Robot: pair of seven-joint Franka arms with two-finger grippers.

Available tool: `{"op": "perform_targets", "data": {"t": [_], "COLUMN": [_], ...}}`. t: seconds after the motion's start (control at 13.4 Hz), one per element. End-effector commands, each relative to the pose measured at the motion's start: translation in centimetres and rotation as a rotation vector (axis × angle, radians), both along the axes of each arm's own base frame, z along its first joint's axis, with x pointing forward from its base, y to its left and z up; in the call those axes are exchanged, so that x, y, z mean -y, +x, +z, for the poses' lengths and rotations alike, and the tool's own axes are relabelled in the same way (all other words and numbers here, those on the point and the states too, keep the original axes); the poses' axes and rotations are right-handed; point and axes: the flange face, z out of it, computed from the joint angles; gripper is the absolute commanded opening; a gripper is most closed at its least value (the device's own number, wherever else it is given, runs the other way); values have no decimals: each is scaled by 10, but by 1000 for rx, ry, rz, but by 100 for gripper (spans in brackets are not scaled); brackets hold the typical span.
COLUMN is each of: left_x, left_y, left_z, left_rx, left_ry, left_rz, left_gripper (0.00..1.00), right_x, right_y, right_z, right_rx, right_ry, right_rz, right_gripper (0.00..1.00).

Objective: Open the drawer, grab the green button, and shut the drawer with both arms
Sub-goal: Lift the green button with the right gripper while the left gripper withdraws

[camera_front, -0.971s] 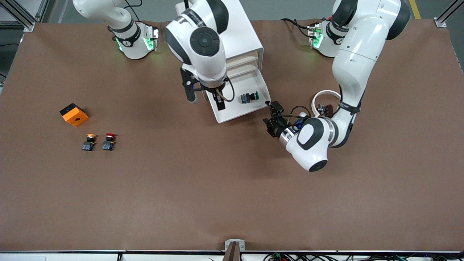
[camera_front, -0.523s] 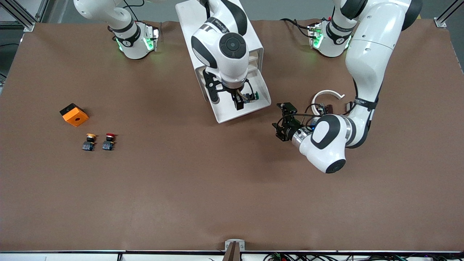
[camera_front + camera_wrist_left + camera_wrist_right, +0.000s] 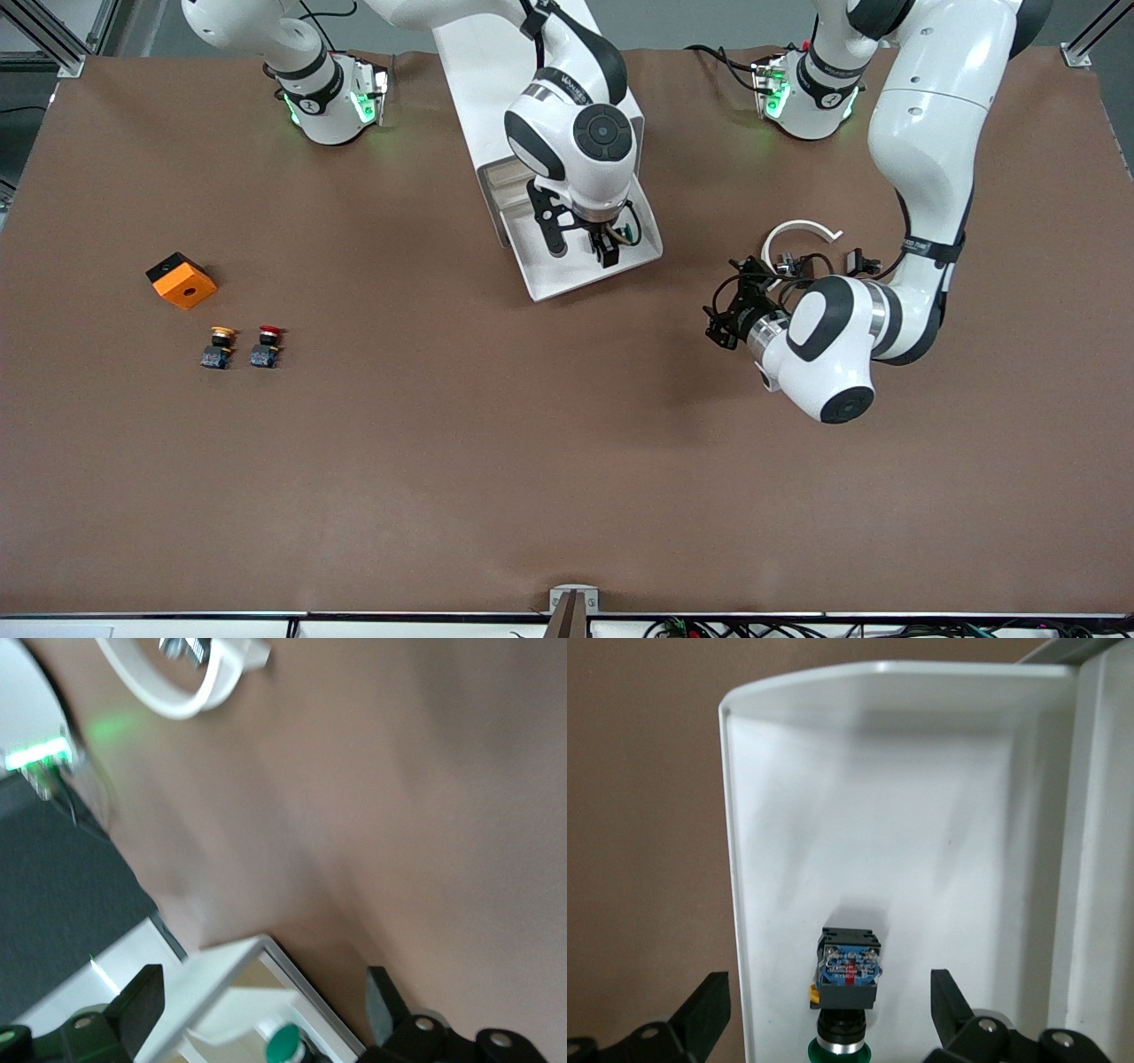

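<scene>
Two pincers gape wide: the right pincer (image 3: 580, 250) hangs over the button (image 3: 847, 992) in the drawer (image 3: 554, 279); the left pincer (image 3: 728, 312) holds nothing, well above the surface (image 3: 443, 443).

No text, label or number could be read anywhere. Small print ran along the right arm's (image 3: 576, 133) wrist and the left arm's (image 3: 921, 159) forearm band, both illegible.

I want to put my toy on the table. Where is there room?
The brown table is bare along the front-camera edge, and between the red button and the left tool. It is crowded at the open drawer, where the right tool hangs over the green button.
</scene>
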Motion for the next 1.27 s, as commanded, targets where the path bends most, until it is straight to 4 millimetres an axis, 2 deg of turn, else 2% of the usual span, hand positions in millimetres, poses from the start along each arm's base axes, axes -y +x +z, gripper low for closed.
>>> {"op": "perform_targets", "data": {"t": [0.0,0.3,0.67,0.82,0.97,1.05,1.12,1.2], "left_x": [-13,-40,-75,-82,-89,-93,-94,-99], "left_y": [-5,0,22,24,24,27,30,35], "left_z": [12,6,9,15,26,30,35,39], "left_rx": [99,274,528,626,690,711,730,751], "left_ry": [-87,-206,-299,-299,-217,-189,-177,-165], "left_rz": [-173,-408,-631,-736,-872,-916,-924,-929], "left_gripper": [100,100,100,100,100,100,100,100], "right_x": [-18,-19,-19,-22,-26,-27,-27,-28], "right_y": [-10,-13,-14,-18,-22,-21,-21,-22], "right_z": [-13,-33,-50,-56,-63,-62,-62,-62], "right_rx": [-5,-17,-23,-18,-9,-3,-3,-4], "right_ry": [17,0,-17,-20,-21,-12,-9,-7], "right_rz": [15,52,58,65,76,74,84,93], "right_gripper": [100,100,100,100,100,83,56,24]}}
